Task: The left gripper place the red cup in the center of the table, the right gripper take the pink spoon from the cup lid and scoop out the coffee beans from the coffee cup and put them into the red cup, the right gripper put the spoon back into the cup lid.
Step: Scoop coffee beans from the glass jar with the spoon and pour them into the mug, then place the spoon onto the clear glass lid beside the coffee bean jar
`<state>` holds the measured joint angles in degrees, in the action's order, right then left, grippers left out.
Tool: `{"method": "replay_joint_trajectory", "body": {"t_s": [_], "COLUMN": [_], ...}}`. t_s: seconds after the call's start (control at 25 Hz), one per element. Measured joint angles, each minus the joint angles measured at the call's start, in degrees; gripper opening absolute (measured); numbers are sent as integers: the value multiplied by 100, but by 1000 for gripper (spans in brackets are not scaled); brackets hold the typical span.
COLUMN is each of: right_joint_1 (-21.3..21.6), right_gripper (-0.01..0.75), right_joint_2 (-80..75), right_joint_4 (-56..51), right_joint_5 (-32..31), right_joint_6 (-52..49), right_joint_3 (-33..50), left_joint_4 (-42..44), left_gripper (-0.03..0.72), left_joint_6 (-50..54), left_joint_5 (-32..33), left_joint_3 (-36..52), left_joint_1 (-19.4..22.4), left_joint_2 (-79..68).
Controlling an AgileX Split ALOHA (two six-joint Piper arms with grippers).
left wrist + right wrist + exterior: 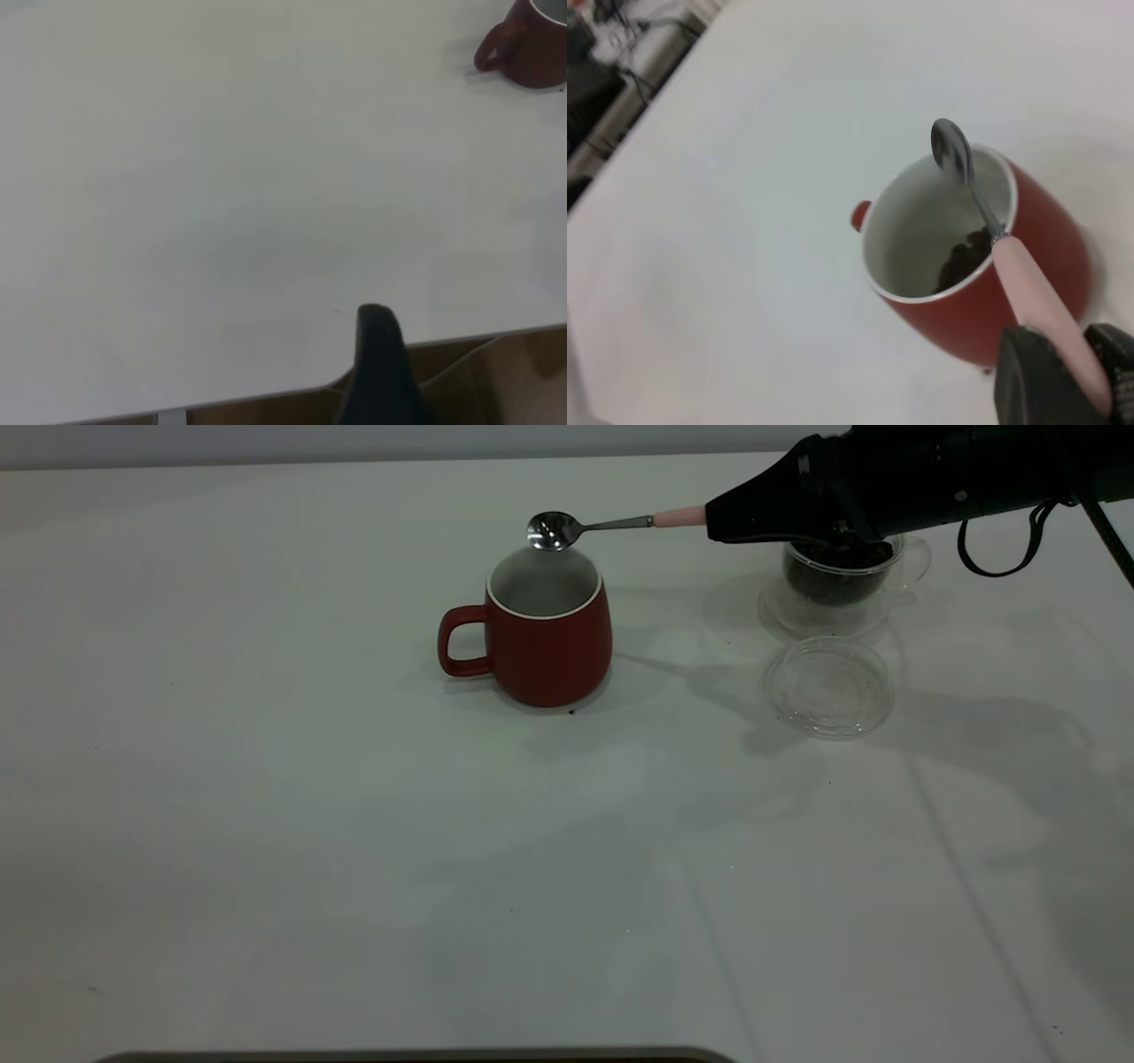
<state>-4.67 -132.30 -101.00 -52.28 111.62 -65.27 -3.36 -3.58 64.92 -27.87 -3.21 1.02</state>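
- While the right gripper [722, 521] reaches in from the exterior view's right, its fingers [1032, 376] are clamped on the handle end of the pink spoon [611, 523].
- Pink spoon: held roughly level above the table; metal bowl over the far rim of the red cup; bowl looks empty in the right wrist view [953, 150].
- Red cup [539, 633]: upright near the middle of the table [266, 824], handle toward the exterior view's left; white inside; a few coffee beans [961, 257] lie at its bottom.
- Coffee cup [842, 580]: clear glass, upright, well to the right of the red cup, partly hidden behind the right arm; dark beans [828, 577] fill it.
- Cup lid [830, 686]: clear disc, flat on the table, just in front of the coffee cup, nothing on it.
- Left gripper [379, 372]: seen only in its own wrist view, at the table's edge, far from the red cup [527, 44]; whether its fingers are apart or together I cannot tell.
- Writing, brands, labels: none legible on any item.
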Motion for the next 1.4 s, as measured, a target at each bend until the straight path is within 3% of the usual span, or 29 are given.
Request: {"method": "replay_joint_trajectory", "body": {"t_s": [0.16, 0.44, 0.6, 0.92, 1.4], "right_joint_1": [0, 141, 546, 1788, 2567], "right_gripper": [111, 111, 111, 111, 111], "right_joint_2": [0, 632, 1292, 1861, 656], "right_joint_4": [-49, 275, -19, -129, -234], "right_joint_5": [29, -384, -416, -226, -134], "right_joint_6": [5, -1608, -2003, -2543, -2510], "right_joint_3": [0, 220, 1095, 2809, 3012], "left_joint_4": [0, 0, 0, 0, 0], "left_gripper": [590, 590, 590, 590, 590], "left_joint_6": [0, 0, 0, 0, 0], "left_joint_5": [0, 0, 0, 0, 0], "left_joint_3": [0, 0, 0, 0, 0], "left_joint_1": [0, 0, 0, 0, 0], "left_joint_2": [0, 0, 0, 0, 0]}}
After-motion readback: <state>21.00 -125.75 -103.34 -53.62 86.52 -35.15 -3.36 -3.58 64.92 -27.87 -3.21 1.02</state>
